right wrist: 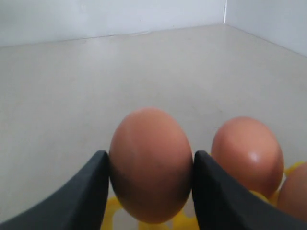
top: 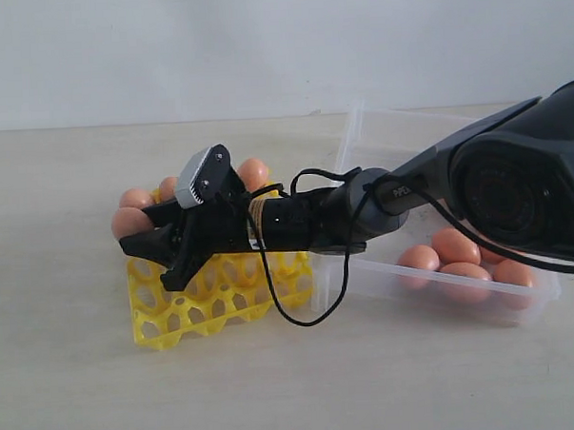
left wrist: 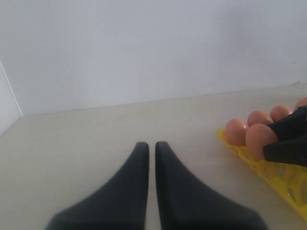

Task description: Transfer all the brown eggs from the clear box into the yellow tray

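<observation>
Eggs [top: 457, 247]: transfer judged partway; most cups unfilled. Tray [top: 177, 315], nearest, on table [top: 65, 377]: front rows bare. One egg [right wrist: 151, 165] is gripped between the fingers [right wrist: 91, 191] of the right gripper [top: 133, 229] at the tray's far left corner; whether it is seated cannot be told. At least three eggs are lodged along the far row. Box [top: 385, 279], beside the tray: at least four eggs are seen, more perhaps hidden by the arm [top: 325, 218]. Left gripper [left wrist: 151, 152]: fingers [left wrist: 134, 191] closed together, nothing held.

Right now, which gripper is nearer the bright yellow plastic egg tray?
Right. The right gripper holds a brown egg over the yellow tray; the left gripper, shut, sits apart beside it.
</observation>
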